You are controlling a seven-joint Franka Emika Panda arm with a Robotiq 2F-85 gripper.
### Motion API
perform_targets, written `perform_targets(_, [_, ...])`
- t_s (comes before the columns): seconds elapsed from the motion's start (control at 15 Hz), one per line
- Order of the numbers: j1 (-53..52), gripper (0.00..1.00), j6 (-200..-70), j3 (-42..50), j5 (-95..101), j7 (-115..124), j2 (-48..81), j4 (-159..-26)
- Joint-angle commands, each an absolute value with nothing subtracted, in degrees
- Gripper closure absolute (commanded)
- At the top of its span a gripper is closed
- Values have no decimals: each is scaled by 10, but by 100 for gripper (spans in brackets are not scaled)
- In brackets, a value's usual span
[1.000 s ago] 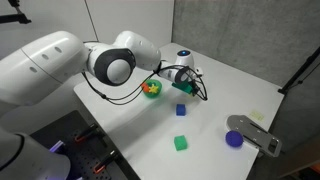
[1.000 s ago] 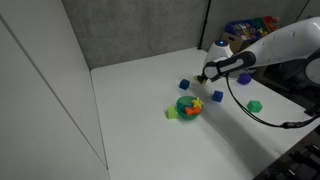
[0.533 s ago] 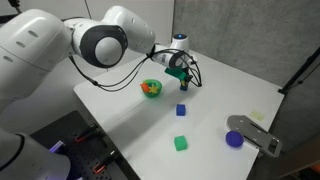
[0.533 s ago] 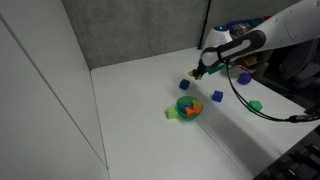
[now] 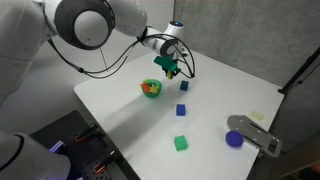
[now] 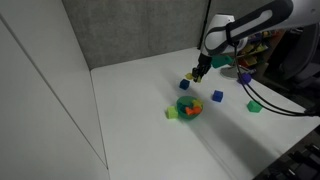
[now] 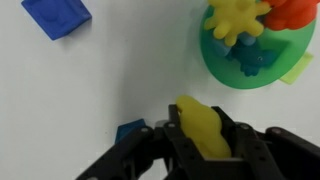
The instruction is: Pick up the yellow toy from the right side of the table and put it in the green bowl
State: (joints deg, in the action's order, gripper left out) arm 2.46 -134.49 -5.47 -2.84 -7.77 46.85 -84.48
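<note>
White table (image 5: 220,95), grey backdrop behind it in both exterior views. Franka arm (image 5: 90,20) extended over the far side of the table. Coloured boxes (image 6: 250,25) stood behind the table in an exterior view, print too small to read.

Green bowl (image 7: 225,70) sat on the tabletop holding a yellow gear-like piece (image 7: 238,17), an orange piece and a small blue one. Gripper (image 7: 203,135) hung just beside the bowl, not over it. Its fingers (image 7: 245,145) were pinched on the yellow toy (image 7: 200,118), which sat between the pads.

Round purple piece (image 5: 234,139) and green cube (image 5: 180,143) were on the near part of the table, well apart from the bowl. Wrist view showed one blue block (image 7: 57,15) away from the gripper and a second blue block (image 7: 130,131) just beside a finger. Orange piece (image 6: 218,96) lay in the bowl.
</note>
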Motion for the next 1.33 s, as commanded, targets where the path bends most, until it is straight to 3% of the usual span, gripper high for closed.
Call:
perform_targets(0.0, [48, 88, -1318, -86, -63, -131, 411, -917])
perform_targets(1.27, [62, 88, -1288, -131, -114, -265, 412, -993])
